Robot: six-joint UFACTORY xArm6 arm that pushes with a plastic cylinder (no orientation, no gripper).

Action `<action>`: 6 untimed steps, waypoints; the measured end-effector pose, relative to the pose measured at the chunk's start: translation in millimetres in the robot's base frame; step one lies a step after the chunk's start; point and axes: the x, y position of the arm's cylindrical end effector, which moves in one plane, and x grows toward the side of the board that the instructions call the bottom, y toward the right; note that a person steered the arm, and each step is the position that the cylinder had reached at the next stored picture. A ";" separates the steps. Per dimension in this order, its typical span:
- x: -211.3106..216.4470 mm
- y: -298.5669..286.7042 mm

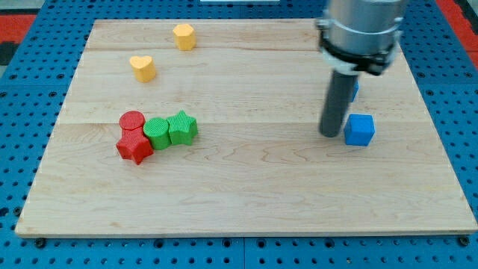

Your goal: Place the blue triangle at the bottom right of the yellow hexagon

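The yellow hexagon [184, 36] sits near the view's top, left of centre. A blue block [355, 90], mostly hidden behind my rod, shows only a sliver at the rod's right; its shape cannot be made out. My tip [330, 134] rests on the board at the view's right, just left of a blue cube [359, 129] and just below the hidden blue block. The tip is far to the right of the yellow hexagon.
A yellow heart [143, 67] lies below-left of the hexagon. At the left a cluster holds a red cylinder [132, 121], a red star [135, 146], a green cylinder [157, 132] and a green star [181, 127]. The wooden board [246, 194] lies on a blue pegboard.
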 end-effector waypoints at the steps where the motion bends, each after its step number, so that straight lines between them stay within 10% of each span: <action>1: 25.3 9.8; 3: 9.6 76.7; 6: -82.1 22.3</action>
